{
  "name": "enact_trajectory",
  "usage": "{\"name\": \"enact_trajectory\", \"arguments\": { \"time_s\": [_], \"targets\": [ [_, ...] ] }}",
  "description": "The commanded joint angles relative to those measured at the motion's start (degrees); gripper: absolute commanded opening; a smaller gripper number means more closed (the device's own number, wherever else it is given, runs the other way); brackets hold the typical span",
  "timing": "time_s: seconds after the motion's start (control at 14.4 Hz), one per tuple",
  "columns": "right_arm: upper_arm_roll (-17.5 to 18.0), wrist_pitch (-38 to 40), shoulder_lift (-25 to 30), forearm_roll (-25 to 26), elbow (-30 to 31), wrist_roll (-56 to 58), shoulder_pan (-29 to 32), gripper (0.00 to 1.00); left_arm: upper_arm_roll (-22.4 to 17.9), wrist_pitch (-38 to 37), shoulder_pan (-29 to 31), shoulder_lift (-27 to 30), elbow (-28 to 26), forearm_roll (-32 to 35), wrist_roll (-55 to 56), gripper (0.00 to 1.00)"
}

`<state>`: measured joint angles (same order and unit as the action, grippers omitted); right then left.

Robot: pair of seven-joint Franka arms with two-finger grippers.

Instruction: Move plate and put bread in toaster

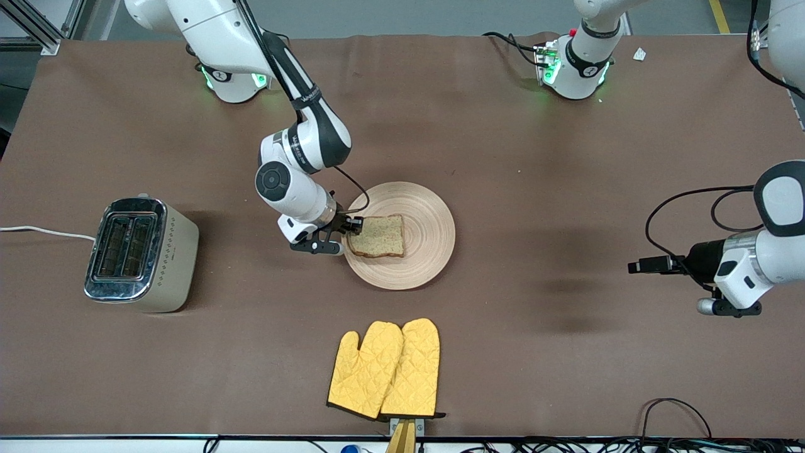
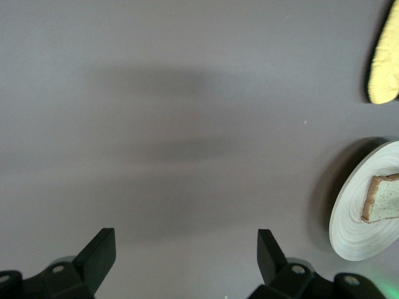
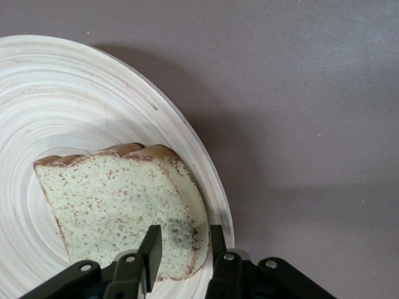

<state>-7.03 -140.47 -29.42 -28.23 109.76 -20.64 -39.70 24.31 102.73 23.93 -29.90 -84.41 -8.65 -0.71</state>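
Observation:
The bread lies on the round wooden plate in the middle of the table. My right gripper is low at the plate's rim on the toaster's side. In the right wrist view its fingers are closing on a corner of the bread, one at the speckled face and one by the crust, over the plate. The cream toaster stands toward the right arm's end of the table, slots up. My left gripper moves open over bare cloth near the left arm's end, and nothing lies between its fingers.
A pair of yellow oven mitts lies nearer to the front camera than the plate, close to the table's edge. The toaster's white cord runs off the table's end. The left wrist view catches the plate and a mitt.

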Motion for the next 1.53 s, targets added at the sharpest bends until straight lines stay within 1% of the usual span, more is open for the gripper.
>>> {"name": "enact_trajectory", "arguments": {
  "time_s": [0.0,0.14,0.35,0.42,0.49,0.56,0.63,0.7,0.77,0.84,0.9,0.97,1.04,1.11,1.18,1.25,1.32,1.46],
  "targets": [
    [-0.6,-0.3,-0.9,-0.6,-0.9,-1.1,-1.3,0.38,-0.4,-4.6,0.2,4.3,-0.8,3.2,6.8,1.00],
    [-0.6,-0.4,-1.3,-0.6,-0.9,-1.1,-1.3,0.37,-0.1,-8.0,-0.1,6.9,-0.8,6.0,10.0,1.00],
    [-0.6,-1.8,-1.4,-0.6,-0.8,-1.1,-1.6,0.34,0.4,-12.9,-0.1,10.7,-0.8,9.3,9.4,1.00],
    [-0.6,-1.9,-1.7,-0.5,-0.8,-1.1,-1.6,0.28,0.6,-14.0,-0.1,12.0,-0.8,10.0,9.2,1.00],
    [-0.6,-2.0,-1.8,-0.5,-0.9,-1.1,-1.6,0.19,1.2,-14.8,-0.1,12.9,-0.8,10.7,9.1,1.00],
    [-0.6,-2.0,-1.8,-0.6,-0.9,-1.1,-1.7,0.07,2.0,-15.4,-0.2,14.4,-0.8,11.9,9.1,1.00],
    [-0.6,-2.0,-1.7,-0.5,-0.8,-1.1,-1.9,0.03,2.0,-15.4,-1.0,15.9,-0.8,14.2,9.1,1.00],
    [-0.6,-2.0,-1.8,-0.5,-0.8,-1.1,-1.9,0.01,1.4,-15.4,-3.3,17.4,-0.8,17.2,9.0,1.00],
    [-0.6,-2.0,-1.8,-0.5,-0.8,-1.1,-1.9,0.00,-1.2,-15.4,-7.2,19.3,-1.3,19.1,9.3,1.00],
    [-0.6,-1.9,-1.7,-0.5,-0.9,-1.1,-1.9,0.00,-5.1,-15.4,-10.7,20.9,-1.5,19.4,9.0,1.00],
    [-0.7,-1.7,-1.5,-0.5,-0.9,-1.0,-1.8,0.00,-8.7,-16.0,-13.3,22.5,-1.5,18.6,8.7,1.00],
    [-0.7,-1.1,-0.9,-0.5,-0.9,-1.5,-1.7,0.00,-11.1,-17.0,-14.4,23.9,-1.4,17.4,7.8,1.00],
    [-0.8,-0.3,0.2,-0.3,-0.9,-2.4,-1.7,0.00,-11.8,-17.0,-14.9,24.8,-1.5,16.1,6.6,1.00],
    [-1.0,2.5,2.2,0.3,-0.9,-2.7,-1.6,0.00,-12.0,-17.2,-15.4,26.5,-2.0,15.9,5.9,1.00],
    [-1.8,4.8,3.8,1.1,-0.8,-3.4,-1.8,0.00,-12.0,-17.1,-16.1,28.9,-3.6,15.6,6.0,1.00],
    [-2.6,7.1,5.8,3.0,-0.8,-4.2,-1.8,0.00,-12.4,-16.4,-16.6,31.2,-5.1,15.0,6.0,1.00],
    [-2.9,10.3,7.5,5.6,-0.9,-4.8,-1.6,0.00,-13.2,-16.2,-17.2,32.1,-5.5,14.2,6.1,1.00],
    [-5.3,19.7,10.2,14.3,-2.6,-5.8,-1.4,0.00,-17.4,-16.5,-19.9,33.6,-6.1,11.6,5.9,1.00]
  ]
}}
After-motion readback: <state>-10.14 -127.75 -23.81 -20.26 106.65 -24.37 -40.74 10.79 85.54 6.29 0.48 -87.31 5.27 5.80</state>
